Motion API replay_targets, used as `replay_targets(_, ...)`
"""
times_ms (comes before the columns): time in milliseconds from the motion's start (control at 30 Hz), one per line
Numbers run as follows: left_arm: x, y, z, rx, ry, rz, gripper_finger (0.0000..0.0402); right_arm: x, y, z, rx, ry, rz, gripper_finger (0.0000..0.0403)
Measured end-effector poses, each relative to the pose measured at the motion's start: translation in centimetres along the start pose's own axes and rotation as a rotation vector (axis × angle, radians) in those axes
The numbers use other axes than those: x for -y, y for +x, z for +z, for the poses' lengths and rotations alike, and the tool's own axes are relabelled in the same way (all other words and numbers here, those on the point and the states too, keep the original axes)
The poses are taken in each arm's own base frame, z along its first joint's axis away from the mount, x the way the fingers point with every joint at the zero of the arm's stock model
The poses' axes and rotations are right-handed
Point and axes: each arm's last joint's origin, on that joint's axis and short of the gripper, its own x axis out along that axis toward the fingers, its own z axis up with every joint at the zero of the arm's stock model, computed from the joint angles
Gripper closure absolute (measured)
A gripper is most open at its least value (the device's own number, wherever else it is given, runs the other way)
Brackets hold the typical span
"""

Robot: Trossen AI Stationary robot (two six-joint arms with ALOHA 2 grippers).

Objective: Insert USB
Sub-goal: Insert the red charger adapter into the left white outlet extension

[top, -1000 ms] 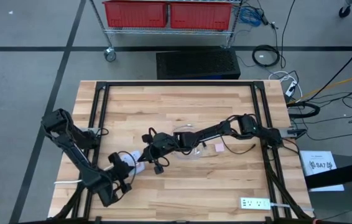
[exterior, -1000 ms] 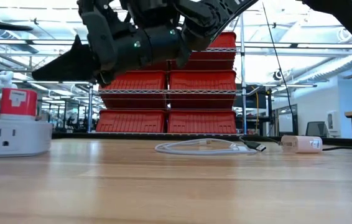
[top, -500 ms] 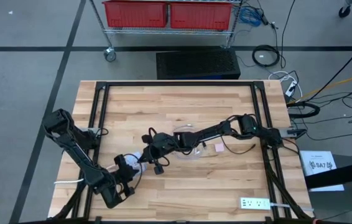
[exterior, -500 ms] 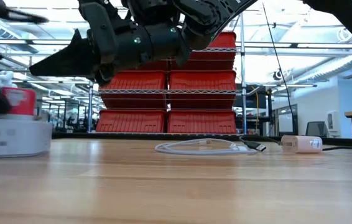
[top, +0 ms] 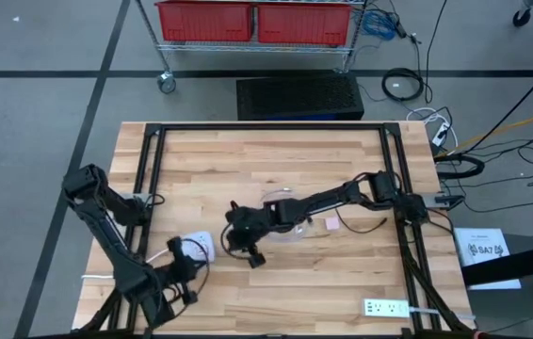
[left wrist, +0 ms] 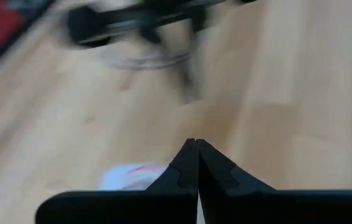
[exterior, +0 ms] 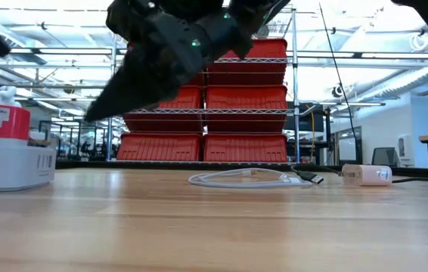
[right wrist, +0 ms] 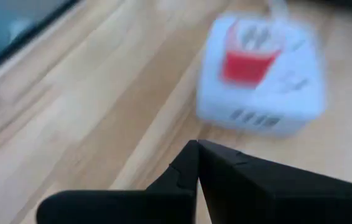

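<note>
White power hub (top: 198,247) with a red block on top (right wrist: 248,55), sitting flat on the wooden surface (top: 276,160) toward the left front; taken here as the landmark. Right gripper (top: 245,252) just to the right of the hub, raised off the surface, fingers (right wrist: 188,163) pressed together with nothing between them, tips aimed at the hub's side with its row of small ports. Left gripper (top: 180,273) just in front of the hub, close by its near edge, fingers (left wrist: 196,163) likewise closed on nothing. White USB cable (exterior: 252,179) coiled loosely on the surface to the right of the hub, past the right arm, with its dark plug end (exterior: 314,180) lying flat and free, touched by neither gripper. Small white adapter (exterior: 367,174) farther right of the hub, just beyond the plug and apart from it. White power strip (top: 386,307) far right of the hub at the surface's front edge. Red bins (top: 253,21) on a wire rack well behind the hub, off the surface.
</note>
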Motion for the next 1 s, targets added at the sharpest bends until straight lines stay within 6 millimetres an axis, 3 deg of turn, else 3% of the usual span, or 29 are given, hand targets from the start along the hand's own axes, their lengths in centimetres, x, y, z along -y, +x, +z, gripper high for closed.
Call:
replay_targets(100,-1.3,-0.5,-1.1,-0.013,-0.041,0.08,0.0402,-0.2,0.6,-2.0,-0.04,0.051,0.011,0.0403)
replay_targets(200,-1.3,-0.5,-1.5,-0.013,-0.07,0.071,0.0402,-0.5,1.5,-4.6,-0.007,0.125,0.002,0.0403)
replay_targets(333,-1.2,0.0,-1.3,-0.077,-0.055,0.07,0.0402,-1.7,2.2,-5.8,0.125,0.191,0.02,0.0403)
replay_targets(667,-2.5,3.0,-1.5,-0.202,-0.004,0.145,0.0402,-4.7,2.8,-4.9,0.19,0.16,0.048,0.0403)
replay_targets(1000,-2.2,4.4,-2.7,-0.212,-0.037,0.082,0.0402,-5.1,2.9,-5.1,0.167,0.177,0.055,0.0403)
